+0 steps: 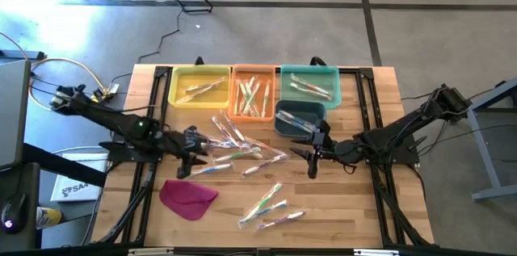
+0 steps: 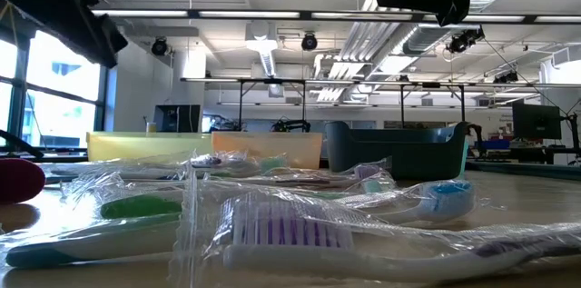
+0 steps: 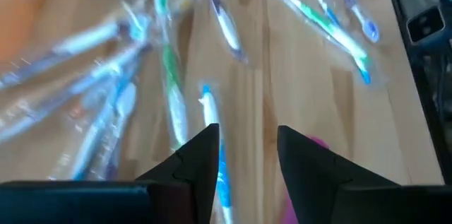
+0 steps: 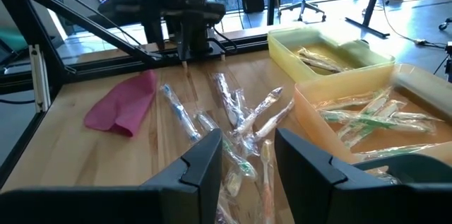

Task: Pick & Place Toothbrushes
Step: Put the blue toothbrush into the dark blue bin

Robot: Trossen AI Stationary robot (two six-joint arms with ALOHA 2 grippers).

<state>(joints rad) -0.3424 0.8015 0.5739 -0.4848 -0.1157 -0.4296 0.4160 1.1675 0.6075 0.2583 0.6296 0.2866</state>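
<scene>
Presently left gripper [image 1: 196,157] hovered at frame centre-left over toothbrushes [image 1: 242,149] scattered mid-desk [image 1: 355,207], jaws parted, empty. Right gripper [image 1: 311,155] at centre-right, jaws parted, empty. Best single out one brush at pile's edge, pinch handle across, avoid slippery wrapper overlap. Brushes slim, pastel, in clear glossy wrappers.

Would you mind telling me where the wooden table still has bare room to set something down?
Bare wood lies right of the three wrapped toothbrushes near the front edge, and a small patch between that group and the flat magenta cloth. The middle is crowded: a pile of wrapped toothbrushes between the left tool and right tool. Four bins fill the back.
</scene>
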